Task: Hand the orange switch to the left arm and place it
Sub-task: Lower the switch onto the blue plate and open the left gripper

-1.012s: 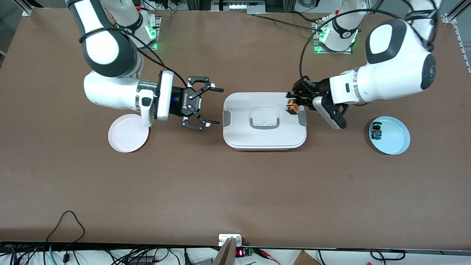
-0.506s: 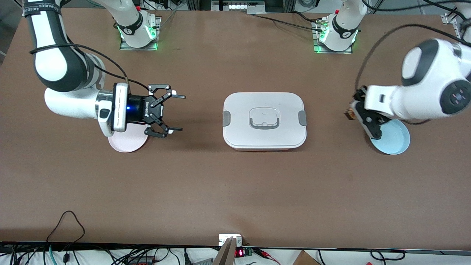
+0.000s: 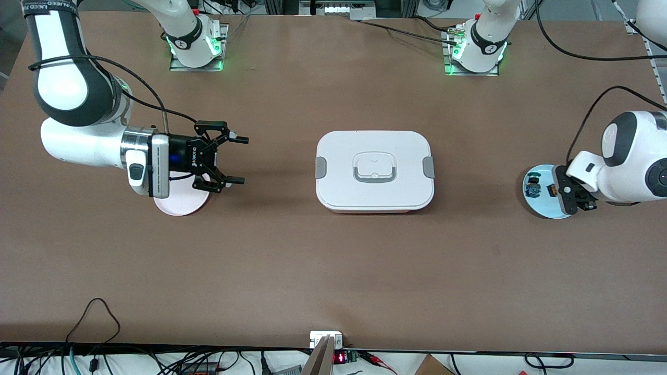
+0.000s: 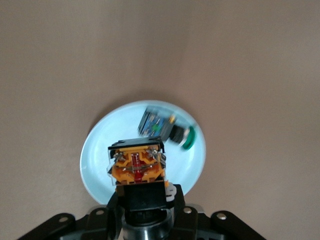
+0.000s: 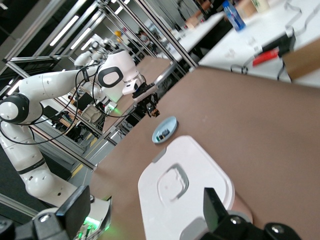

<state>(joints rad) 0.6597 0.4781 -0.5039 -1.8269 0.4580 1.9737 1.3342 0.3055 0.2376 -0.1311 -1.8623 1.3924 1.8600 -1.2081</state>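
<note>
The orange switch (image 4: 137, 165) shows its orange and black end low over the blue plate (image 4: 100, 150), and my left gripper (image 4: 144, 187) is shut on its black body. In the front view the left gripper (image 3: 555, 194) holds the switch (image 3: 551, 190) above that plate (image 3: 542, 207) at the left arm's end of the table. My right gripper (image 3: 242, 160) is open and holds nothing, level over the edge of the pink plate (image 3: 180, 204) and pointing at the white box (image 3: 374, 169). The box (image 5: 185, 192) lies ahead of the right gripper (image 5: 145, 215).
A small blue and green switch (image 3: 532, 187) lies on the blue plate (image 5: 165, 131), also seen under the held switch (image 4: 167, 127). Bare brown table surrounds the box in the middle. Cables hang along the edge nearest the front camera.
The left arm has drawn back from over the box's edge to above the blue plate, still holding the orange switch. The right arm has pulled away from the box to above the pink plate, still open.
</note>
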